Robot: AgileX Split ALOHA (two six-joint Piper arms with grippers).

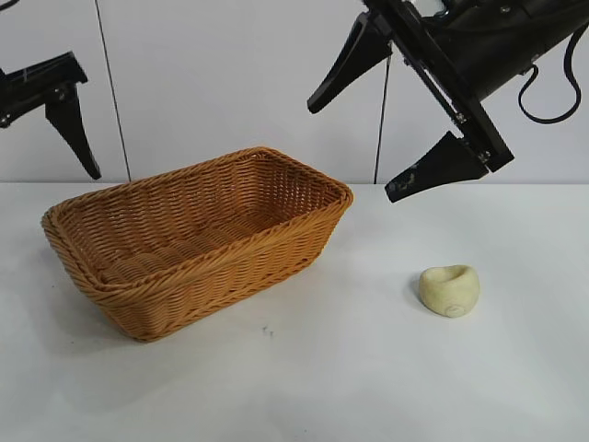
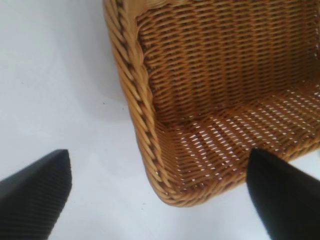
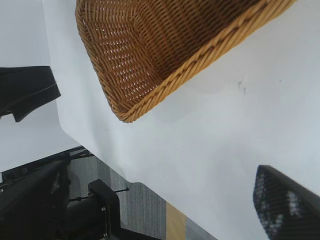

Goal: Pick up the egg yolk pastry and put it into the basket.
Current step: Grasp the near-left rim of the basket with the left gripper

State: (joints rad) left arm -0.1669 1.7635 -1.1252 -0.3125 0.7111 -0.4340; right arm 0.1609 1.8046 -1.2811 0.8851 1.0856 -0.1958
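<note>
The egg yolk pastry [image 1: 449,290] is shown resting on the white table [image 1: 368,387], well apart from the basket [image 1: 198,239] and on the side of the right arm. It is judged to be light, soft and easily crushed; its dented top suggests a yielding crust, so a gentle pinch across the rounded flanks, low on the body, is indicated rather than pressure on the dent. The right gripper [image 1: 373,138] is seen above and behind the pastry with its fingers spread wide and nothing held between them. The left gripper [image 2: 160,195] is likewise held with fingers spread, empty, over the near corner of the basket; in the exterior view only part of it is visible at the far left edge. Bare table is left all around the pastry, so a descent from above is unobstructed. The basket's braided rim must be cleared during transfer; its interior is seen to be vacant, and the table edge appears in the right wrist view
</note>
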